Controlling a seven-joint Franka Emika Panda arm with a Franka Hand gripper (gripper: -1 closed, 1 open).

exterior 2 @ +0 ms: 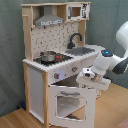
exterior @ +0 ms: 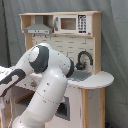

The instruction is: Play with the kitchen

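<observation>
in the first exterior view the white arm (exterior: 47, 85) fills the foreground and hides the stovetop and the lower front of the kitchen (exterior: 75, 50). in the second exterior view the gripper (exterior 2: 92, 80) hangs at the top of the open oven door, at about 3 o'clock from the knobs (exterior 2: 65, 73); whether its fingers are spread or pressed together i cannot tell. the oven door (exterior 2: 70, 102) is tilted open. farther back, a pot (exterior 2: 48, 56) sits on the stovetop, the faucet (exterior 2: 75, 39) stands behind the sink (exterior 2: 82, 50), with a microwave (exterior 2: 75, 11) at 12 o'clock.
</observation>
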